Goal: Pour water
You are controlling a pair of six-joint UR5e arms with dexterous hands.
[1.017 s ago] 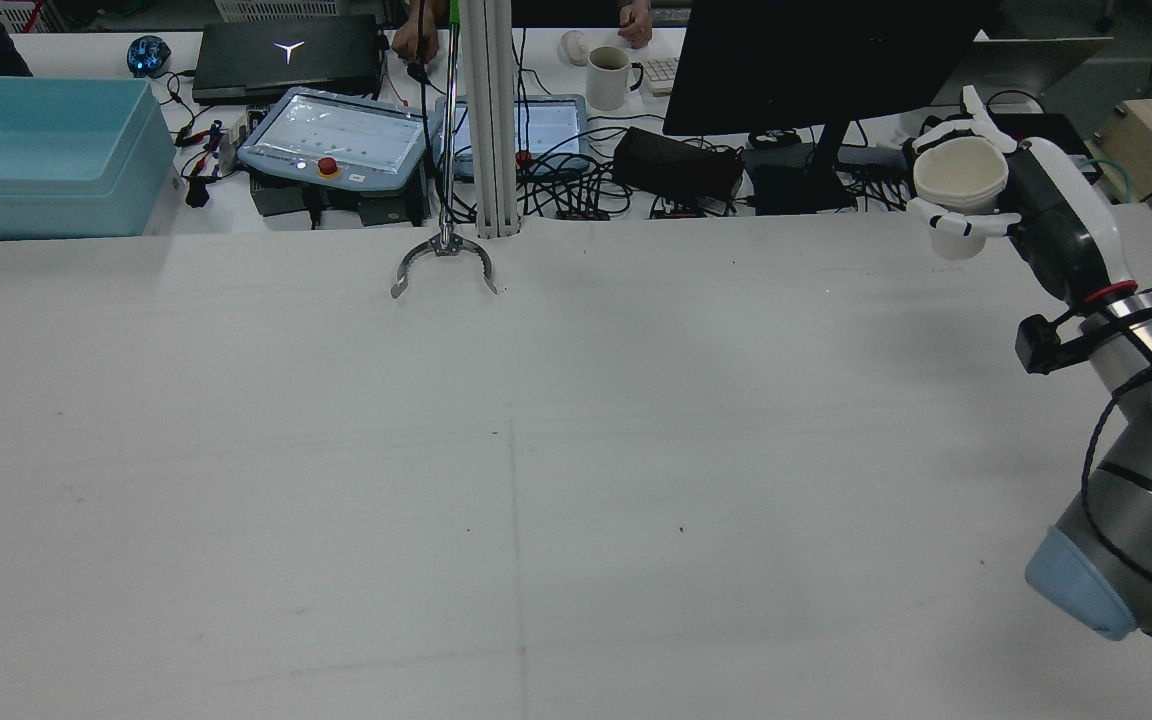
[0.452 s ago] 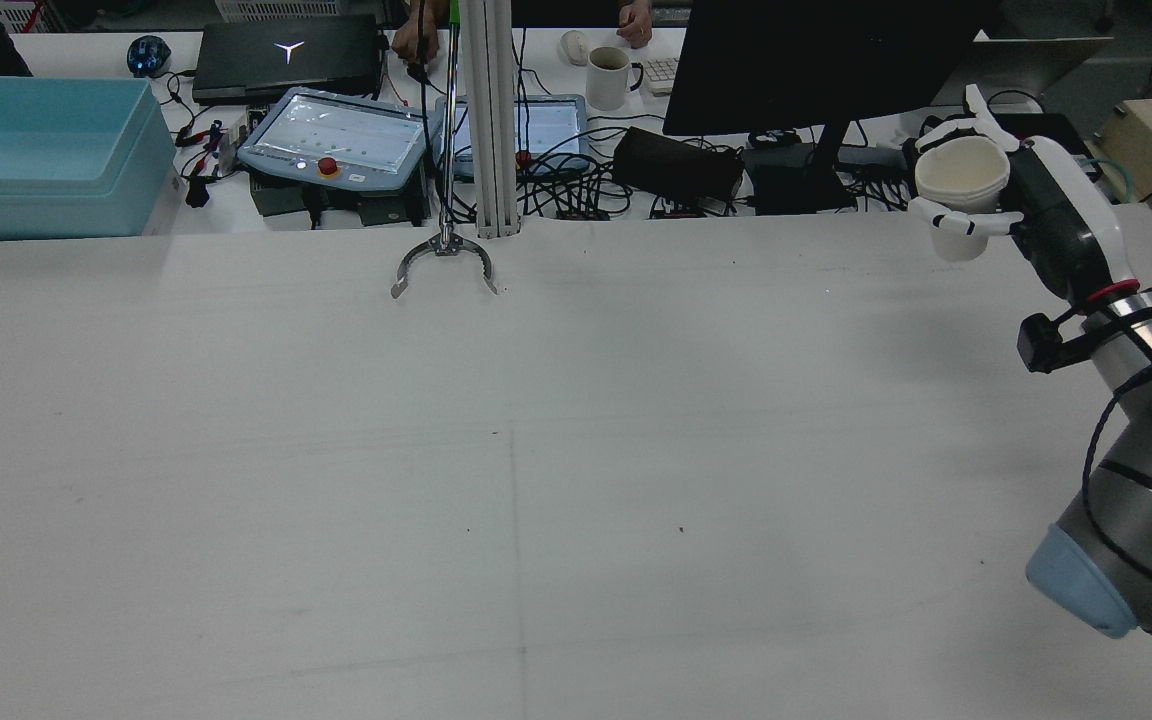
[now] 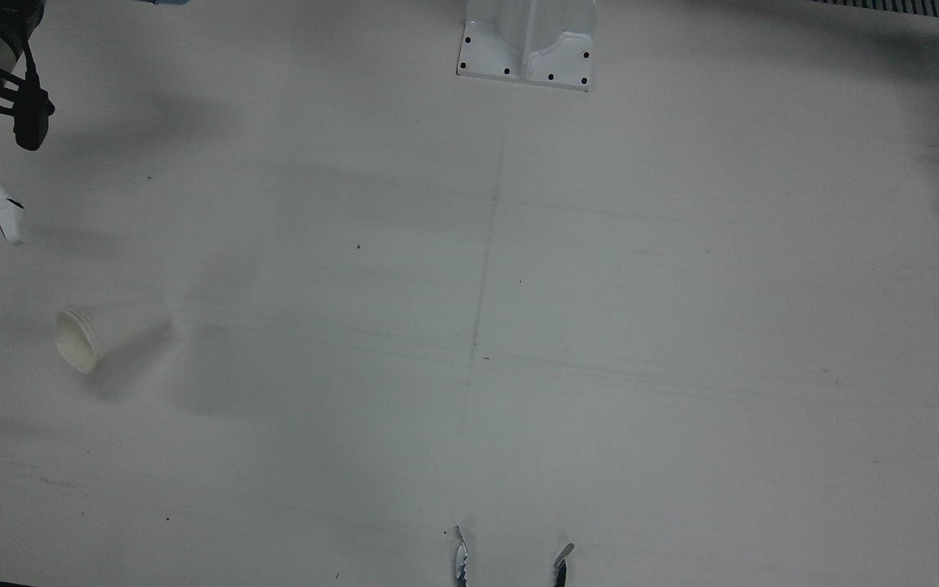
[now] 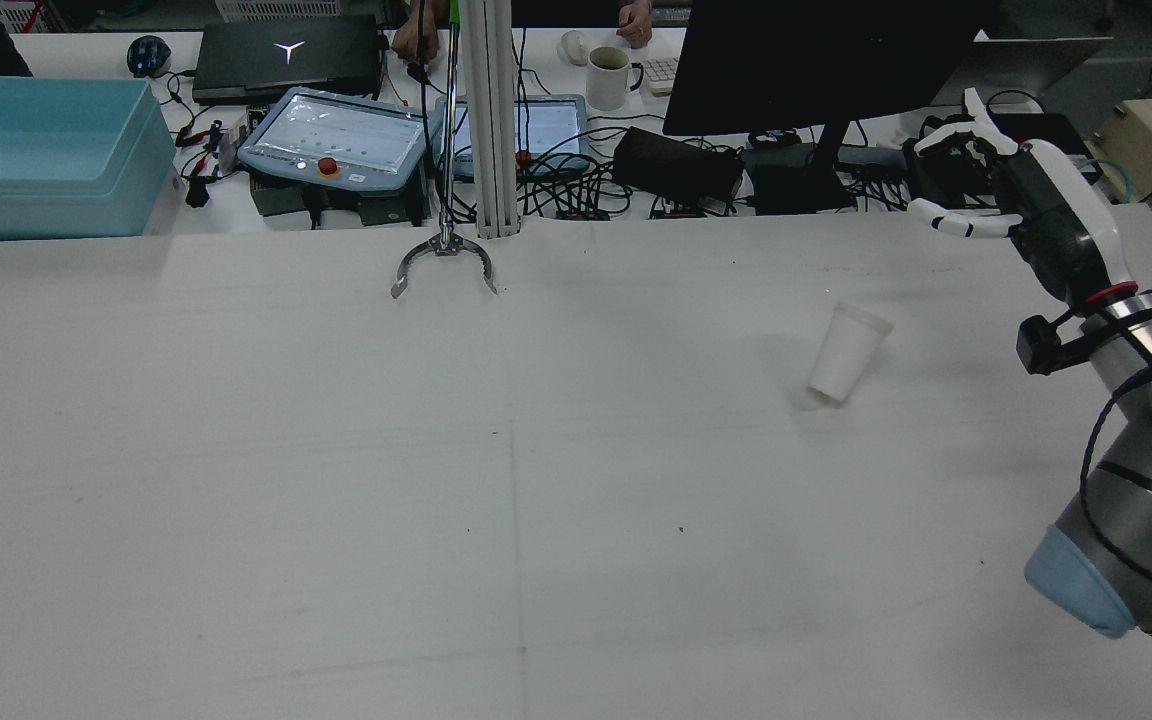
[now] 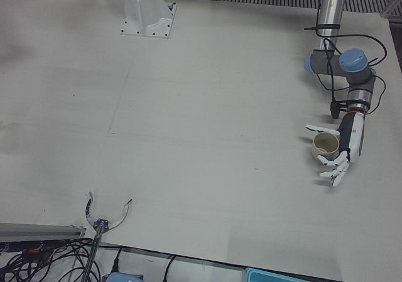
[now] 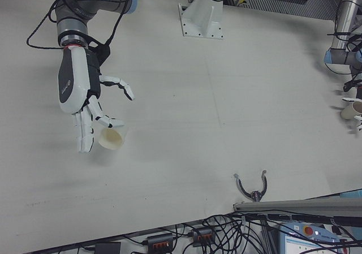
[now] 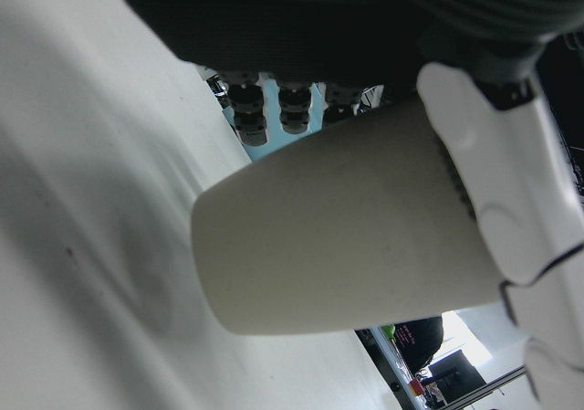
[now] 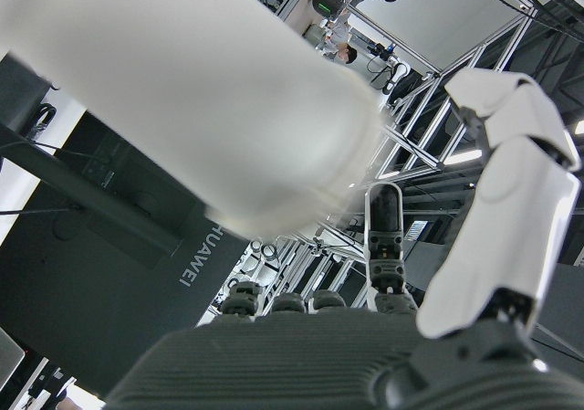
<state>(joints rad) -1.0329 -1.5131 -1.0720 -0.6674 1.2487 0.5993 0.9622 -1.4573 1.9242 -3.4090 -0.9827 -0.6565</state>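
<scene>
The right hand point(image 4: 976, 190) is wide open, fingers spread and curled around nothing, raised above the table point(image 4: 336, 480) far to the robot's right of the metal claw point(image 4: 444, 262). The white paper cup point(image 4: 846, 352) is out of its grasp, between that hand and the claw: in the rear view it leans over with its base low and its rim up, in the front view it lies on its side point(image 3: 103, 333), and in the right-front view it sits just beside the right hand's fingertips point(image 6: 86, 143); whether it touches them I cannot tell. Well to the robot's left of the claw, the left hand point(image 5: 342, 153) is closed around a second cup point(image 5: 326, 145), held upright with its mouth up, fingers wrapped across its wall
</scene>
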